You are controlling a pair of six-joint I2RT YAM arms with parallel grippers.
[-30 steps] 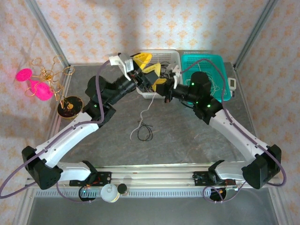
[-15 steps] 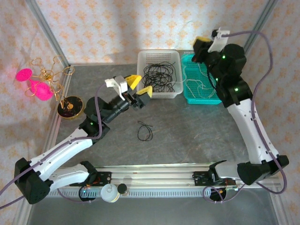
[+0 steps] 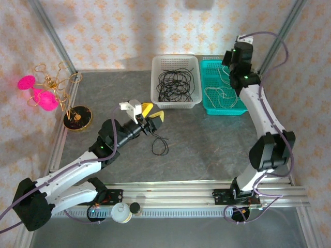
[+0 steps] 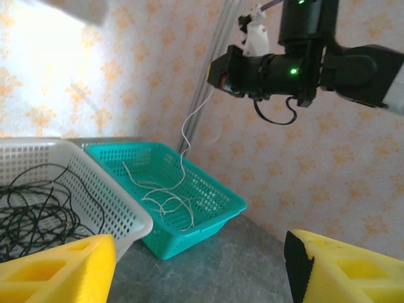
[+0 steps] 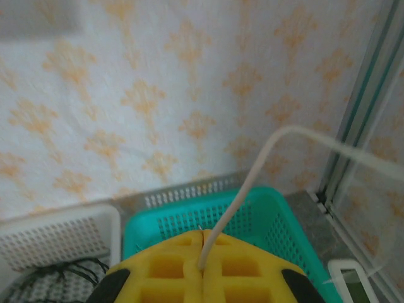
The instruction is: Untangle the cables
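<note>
Presently, right gripper (image 5: 202,243) is pinching white cable (image 5: 252,165), hanging toward 6 o'clock into teal basket (image 3: 227,111); left gripper (image 3: 153,114), spread, is hovering with black cable loop (image 3: 160,145) at 6 o'clock.

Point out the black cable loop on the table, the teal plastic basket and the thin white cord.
black cable loop (image 3: 160,146): top view, centre of loop.
teal plastic basket (image 3: 225,112): top view, near rim.
thin white cord (image 5: 243,193): right wrist view, mid-length.

White basket (image 3: 155,85) beside teal basket (image 3: 224,110); gold stand (image 3: 77,119) left.
</note>
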